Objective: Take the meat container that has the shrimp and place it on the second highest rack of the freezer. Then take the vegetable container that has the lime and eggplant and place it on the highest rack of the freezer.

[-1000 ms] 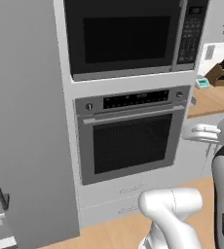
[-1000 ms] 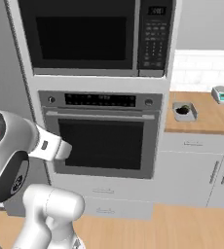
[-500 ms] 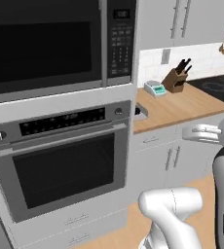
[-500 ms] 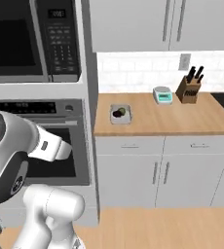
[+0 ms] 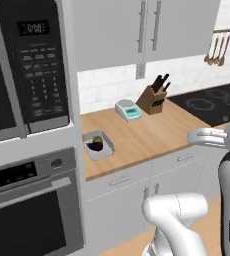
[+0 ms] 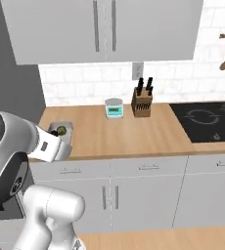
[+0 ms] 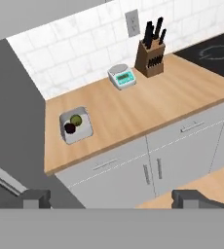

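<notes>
The gripper point(image 7: 111, 198) hangs above the floor in front of the cabinets, its fingertips point(image 7: 36, 198) spread wide and holding nothing; the vegetable container point(image 7: 76, 125) sits on the wooden counter point(image 7: 148, 104) near its left end, well apart from the gripper; inside lie the lime point(image 7: 76, 119) and the eggplant point(image 7: 70, 128) (touching, side by side); a kitchen scale point(image 7: 122, 77) and knife block point(image 7: 150, 54) stand farther along by the wall.

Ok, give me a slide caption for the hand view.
Open gripper faces a counter holding a tray with lime and eggplant.
</notes>
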